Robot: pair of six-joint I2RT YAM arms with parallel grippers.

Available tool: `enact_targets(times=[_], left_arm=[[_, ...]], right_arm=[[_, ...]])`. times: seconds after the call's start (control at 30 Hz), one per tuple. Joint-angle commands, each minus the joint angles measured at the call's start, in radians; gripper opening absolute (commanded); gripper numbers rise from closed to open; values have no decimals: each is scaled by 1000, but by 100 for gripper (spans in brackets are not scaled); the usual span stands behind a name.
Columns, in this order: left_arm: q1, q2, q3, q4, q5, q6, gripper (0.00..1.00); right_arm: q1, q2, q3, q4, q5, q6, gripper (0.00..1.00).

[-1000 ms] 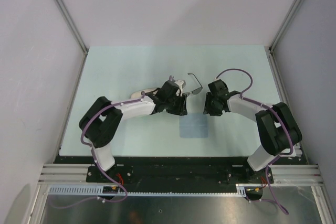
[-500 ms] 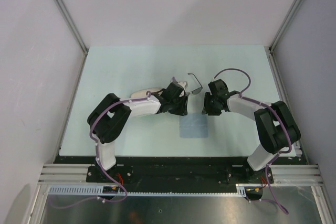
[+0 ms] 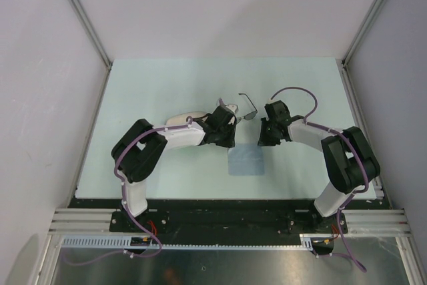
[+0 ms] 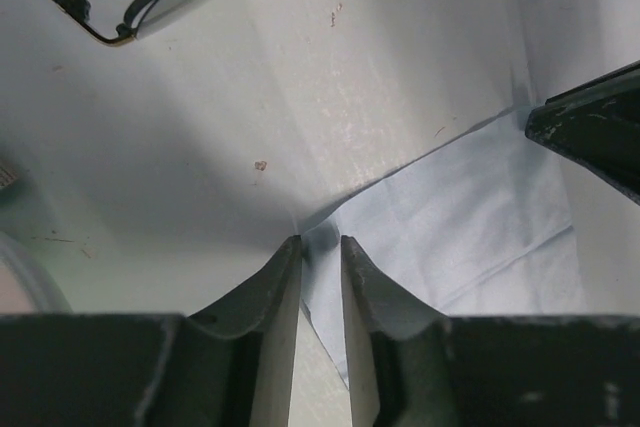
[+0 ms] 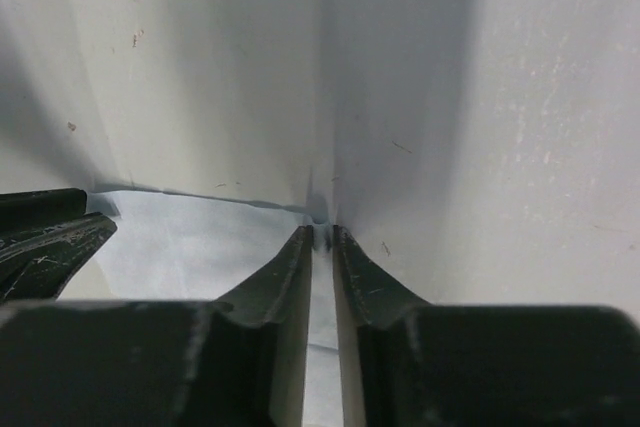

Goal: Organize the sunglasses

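The sunglasses (image 3: 248,109) lie open on the table beyond both grippers, and their dark wire frame shows at the top left of the left wrist view (image 4: 140,9). The square light-blue cloth (image 3: 245,161) lies flat in front of them. My left gripper (image 3: 229,139) is shut on the cloth's far left corner (image 4: 320,239). My right gripper (image 3: 264,139) is shut on its far right corner (image 5: 320,215). Each wrist view shows the other gripper's dark finger across the cloth.
The oblong beige case (image 3: 181,119) lies behind my left forearm, partly hidden by it. Grey walls with metal rails enclose the table on the left, right and back. The black base plate runs along the near edge.
My left arm's elbow has swung right and its gripper has settled at the cloth's corner. My right gripper has shifted slightly. The sunglasses and the cloth have not moved.
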Motion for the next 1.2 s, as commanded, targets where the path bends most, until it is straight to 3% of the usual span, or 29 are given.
enact_targets(times=[0.0, 0.23, 0.33, 0.7, 1.17], left_arm=[[-8, 21, 16, -24, -15, 7, 25], [-8, 19, 21, -32, -24, 33, 10], [-10, 12, 27, -33, -24, 51, 1], [-11, -76, 15, -30, -25, 171, 1], [-37, -140, -33, -10, 82, 252, 0]], right_arm=[[0, 29, 4, -11, 13, -13, 15], [0, 22, 4, -17, 19, -36, 0], [-2, 12, 4, -21, 19, -44, 0], [0, -58, 3, -28, -36, -73, 0], [4, -119, -8, -106, -108, -96, 0]])
